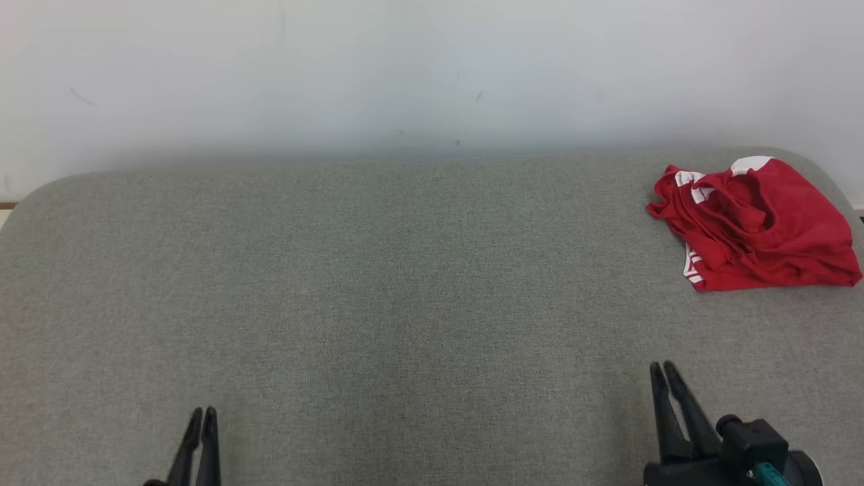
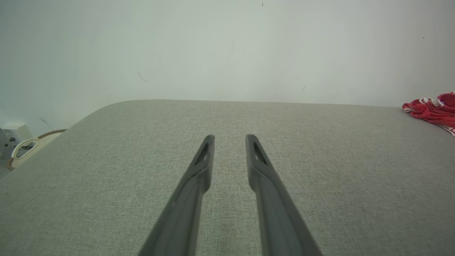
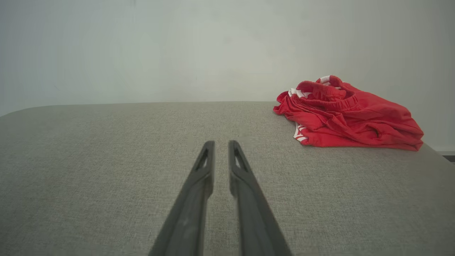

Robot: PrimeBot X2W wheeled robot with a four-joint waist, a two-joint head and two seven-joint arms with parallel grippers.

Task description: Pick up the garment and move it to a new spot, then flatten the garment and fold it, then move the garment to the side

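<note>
Dark fingers, two pairs, both empty.

- Left gripper (image 2: 230,137): jaws partly apart with a plain gap between the tips. It sits low over the near left of the surface.
- Right gripper (image 3: 221,142): jaws equally apart, a slim gap only. It sits at the near right.
- Grey woven surface (image 1: 405,270): padded, with rounded corners.
- Garment (image 3: 348,117): red with white trim, apparently shorts. It lies in a crumpled heap at the far right corner, close to the edge and the pale wall (image 1: 405,67). It is well apart from both grippers and nearer your right one.

Likely hazards:
- Narrow jaws. If you reach in as they stand, the tips probably push the heap instead of straddling a fold. Widen them first.
- Edge position. A nudge outward could slide the cloth off the rounded corner.
- Layered folds. A shallow pinch may lift one layer while the rest drags or slips free. A deep one may snag the woven cover beneath.
- Long reach. Your left gripper has the whole width to cross, so watch that the arms do not meet.
</note>
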